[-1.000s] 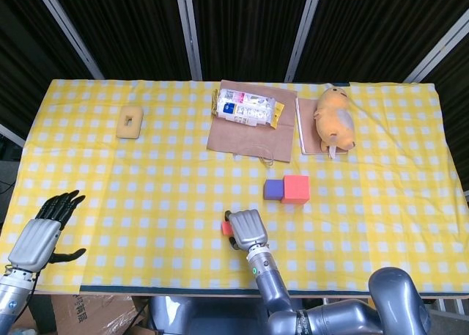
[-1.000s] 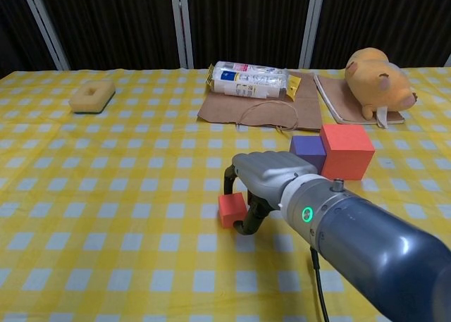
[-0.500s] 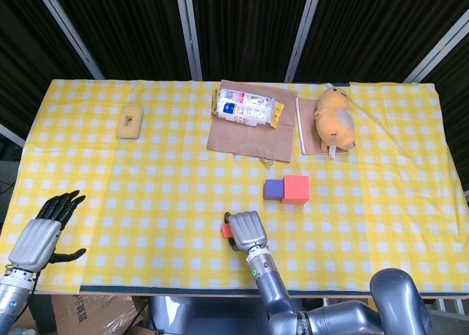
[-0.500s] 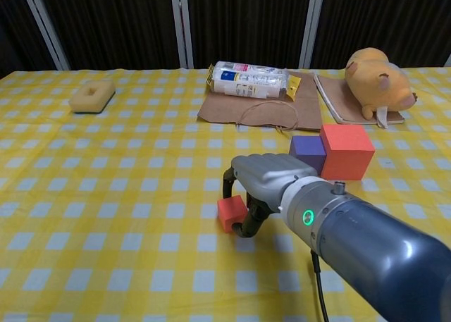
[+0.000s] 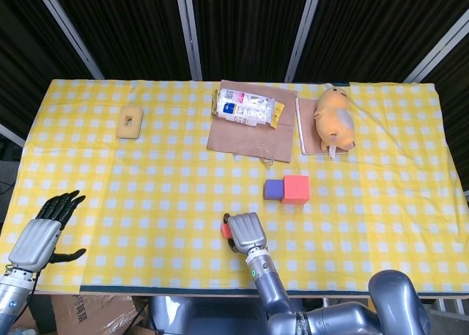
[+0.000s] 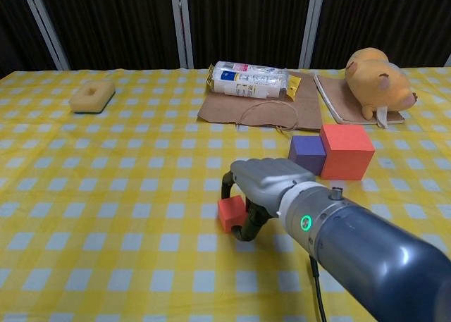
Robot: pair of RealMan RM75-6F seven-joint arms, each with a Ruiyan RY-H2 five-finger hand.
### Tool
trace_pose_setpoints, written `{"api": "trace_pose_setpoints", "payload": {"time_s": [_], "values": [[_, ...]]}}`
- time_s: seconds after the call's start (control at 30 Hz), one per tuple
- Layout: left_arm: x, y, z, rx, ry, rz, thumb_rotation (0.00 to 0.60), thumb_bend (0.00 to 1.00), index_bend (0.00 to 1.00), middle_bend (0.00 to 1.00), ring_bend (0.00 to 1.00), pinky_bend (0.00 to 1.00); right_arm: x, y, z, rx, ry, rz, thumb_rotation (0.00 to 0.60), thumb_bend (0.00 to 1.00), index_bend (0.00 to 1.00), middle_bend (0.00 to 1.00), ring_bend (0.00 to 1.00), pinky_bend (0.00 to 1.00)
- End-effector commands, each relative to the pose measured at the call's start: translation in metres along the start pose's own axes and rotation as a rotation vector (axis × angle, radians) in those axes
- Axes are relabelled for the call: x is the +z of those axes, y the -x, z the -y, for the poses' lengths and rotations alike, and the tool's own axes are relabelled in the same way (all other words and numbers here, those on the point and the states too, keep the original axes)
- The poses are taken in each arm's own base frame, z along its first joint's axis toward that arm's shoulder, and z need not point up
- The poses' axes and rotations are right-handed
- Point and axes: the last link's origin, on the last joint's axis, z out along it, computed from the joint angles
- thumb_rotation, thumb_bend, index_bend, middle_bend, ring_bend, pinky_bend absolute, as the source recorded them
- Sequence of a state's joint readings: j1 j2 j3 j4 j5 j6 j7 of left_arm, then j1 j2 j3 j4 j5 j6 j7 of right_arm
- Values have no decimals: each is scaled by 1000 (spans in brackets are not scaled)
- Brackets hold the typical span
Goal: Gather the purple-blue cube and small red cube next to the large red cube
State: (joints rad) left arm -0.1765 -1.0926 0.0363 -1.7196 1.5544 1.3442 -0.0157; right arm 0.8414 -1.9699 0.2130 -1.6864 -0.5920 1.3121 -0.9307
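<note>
Right hand grasping small red cube at lower centre (purple cube touching large red cube). Left hand released, lower left.

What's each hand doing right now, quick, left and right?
Left hand: open, fingers apart, holding nothing, at the table's near left corner.
Right hand: fingers curled around the small red cube, gripping it on the tablecloth.

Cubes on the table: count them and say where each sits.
3. The large red foam cube stands mid-table, the purple-blue cube touching its left side. The small red cube sits nearer, at the right hand.
</note>
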Motion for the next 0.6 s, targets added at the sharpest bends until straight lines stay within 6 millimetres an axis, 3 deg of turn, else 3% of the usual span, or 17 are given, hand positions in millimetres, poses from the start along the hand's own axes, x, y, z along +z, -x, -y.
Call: {"api": "trace_pose_setpoints", "payload": {"time_s": [0.03, 0.37, 0.6], "values": [[0, 0, 0, -1, 0, -1, 600, 24, 0, 0, 0, 0, -1, 1, 0, 3, -2, -1, 600, 494, 446, 1000, 1000, 1000], [0, 0, 0, -1, -2, 0, 600, 24, 0, 0, 0, 0, 5, -8, -1, 31, 1, -33, 600, 524, 463, 1000, 1000, 1000], [1, 0, 0, -3, -4, 2, 600, 24, 0, 0, 0, 0, 23, -27, -13, 44, 61, -105, 600, 523, 463, 1000, 1000, 1000]]}}
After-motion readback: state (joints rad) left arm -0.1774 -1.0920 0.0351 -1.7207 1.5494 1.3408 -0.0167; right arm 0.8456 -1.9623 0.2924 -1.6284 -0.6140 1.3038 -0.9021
